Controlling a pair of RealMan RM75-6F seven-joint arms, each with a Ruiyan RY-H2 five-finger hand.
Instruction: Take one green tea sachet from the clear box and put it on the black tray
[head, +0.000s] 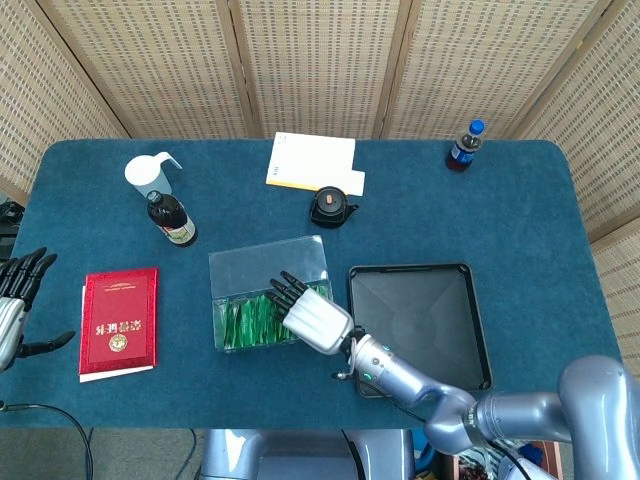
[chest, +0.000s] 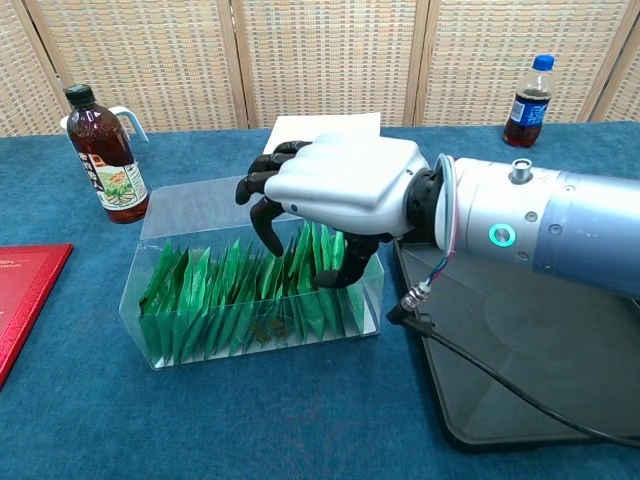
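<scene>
Green tea sachets (chest: 240, 295) stood packed on edge in a row inside the clear box (chest: 160, 340), near the front of the table (chest: 250, 420) & just left of the black tray (chest: 560, 350). They looked like thin foil or paper packets: v. light, flexible, prob. a bit slick, and easy to crumple. Since they were jammed together, one would likely drag its neighbours up w/ it, and the box itself looked light enough to shift or lift. Best hold, as I judged it: pinch the top edge of a single sachet at the right end of the row, thumb on one face and a fingertip on the other, then pull straight up.

Right robot hand (chest: 335, 195) sat over the right end of the box w/ dark fingers curled down among the sachet tops and thumb hooked below. Whether it had actually pinched one I couldn't tell; no sachet was visibly lifted. Tray held nothing.

Left robot hand (head: 14, 290) was at the table's left edge, fingers spread, holding nothing, near a red booklet (head: 119, 322).

Further back: brown sauce bottle (chest: 106, 155), white booklet (head: 310, 160), small black pot (head: 331, 207), cola bottle (chest: 527, 90).
</scene>
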